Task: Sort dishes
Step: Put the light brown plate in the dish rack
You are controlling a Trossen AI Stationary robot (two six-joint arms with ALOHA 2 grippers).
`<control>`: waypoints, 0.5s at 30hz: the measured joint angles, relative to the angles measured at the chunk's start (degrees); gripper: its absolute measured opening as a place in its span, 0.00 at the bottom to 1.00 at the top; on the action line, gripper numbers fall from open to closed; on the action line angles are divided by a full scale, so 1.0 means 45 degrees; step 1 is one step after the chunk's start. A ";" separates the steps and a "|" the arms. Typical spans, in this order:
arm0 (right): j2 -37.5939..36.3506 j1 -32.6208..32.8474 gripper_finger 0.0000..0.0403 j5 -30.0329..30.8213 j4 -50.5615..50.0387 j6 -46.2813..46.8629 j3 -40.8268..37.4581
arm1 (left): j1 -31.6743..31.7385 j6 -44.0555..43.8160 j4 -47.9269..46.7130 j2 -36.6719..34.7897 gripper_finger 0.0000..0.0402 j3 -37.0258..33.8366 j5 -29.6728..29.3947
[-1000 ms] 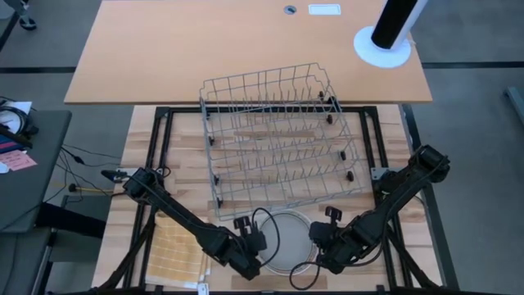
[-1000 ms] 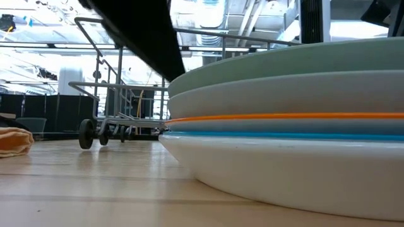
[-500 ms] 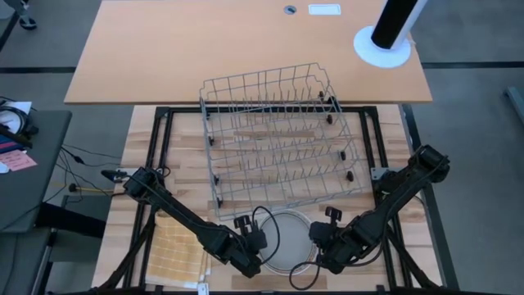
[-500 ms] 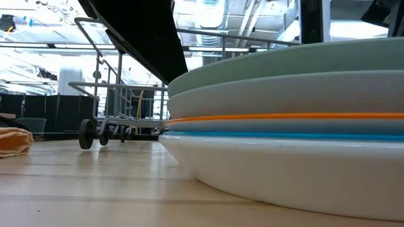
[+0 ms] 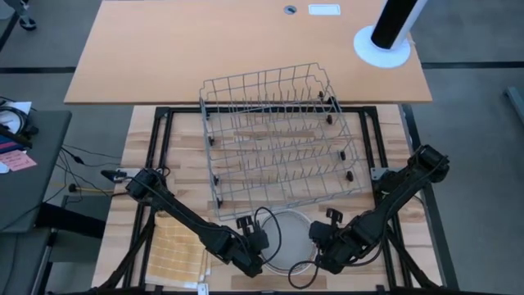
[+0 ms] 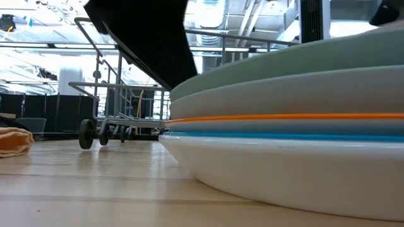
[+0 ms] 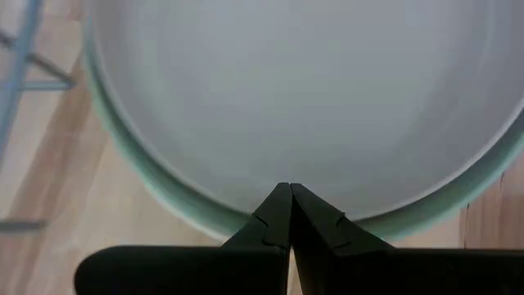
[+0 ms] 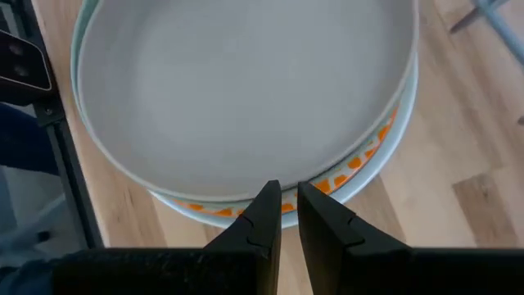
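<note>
Lower middle of the high view, dish stack (image 5: 288, 238): sitting on the wooden tabletop (image 5: 147, 139) just below the wire rack (image 5: 278, 135), between the two claws.
Stack seen in the low view: filling the right half of the frame; white plate (image 6: 284, 170) lying at the bottom, then a blue-edged plate (image 6: 290, 129), an orange-edged plate (image 6: 290, 116), a beige-grey plate (image 6: 290, 91), and a pale teal-green plate (image 6: 284, 63) lying on top.
Top plate's tilt: rising toward the upper right of the low view, still lying against the beige-grey plate there.
Left claw (image 7: 287, 197): resting at the lower left of the stack in the high view; fingers pressing together, tips meeting at the teal-green rim at lower centre of the left wrist view; whether pinching the rim, cannot tell.
Right claw (image 8: 284, 195): resting at the lower right of the stack in the high view; fingers standing narrowly apart, straddling the stack's near edge at lower centre of the right wrist view, orange pattern showing just beside the tips.
Wire rack: standing at centre frame in the high view, holding no plates.
Yellow checked cloth (image 5: 176, 246): lying at the lower left of the high view, under the left arm.
</note>
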 joint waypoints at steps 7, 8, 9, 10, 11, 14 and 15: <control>0.0005 -0.0022 0.12 -0.0220 -0.0081 0.0356 0.0000 | 0.0005 0.0025 -0.0003 0.0003 0.00 -0.0009 0.0183; 0.0005 -0.0046 0.12 -0.0220 -0.0076 0.0357 0.0000 | 0.0005 0.0025 -0.0012 0.0005 0.00 -0.0009 0.0179; 0.0005 -0.0072 0.12 -0.0220 -0.0067 0.0361 0.0000 | 0.0009 0.0025 0.0004 0.0067 0.00 -0.0009 0.0175; 0.0005 -0.0083 0.12 -0.0217 -0.0044 0.0398 0.0000 | 0.0044 0.0025 0.0029 0.0112 0.00 -0.0009 0.0174; 0.0005 -0.0083 0.12 -0.0184 -0.0042 0.0449 0.0000 | 0.0044 0.0034 0.0033 0.0143 0.00 -0.0009 0.0183; 0.0005 -0.0087 0.14 0.0219 -0.0052 0.0212 0.0024 | 0.0117 0.0058 0.0088 0.0241 0.00 -0.0009 0.0438; 0.0001 -0.0083 0.16 0.0348 -0.0044 -0.0064 0.0039 | 0.0126 0.0071 0.0151 0.0295 0.00 -0.0009 0.0465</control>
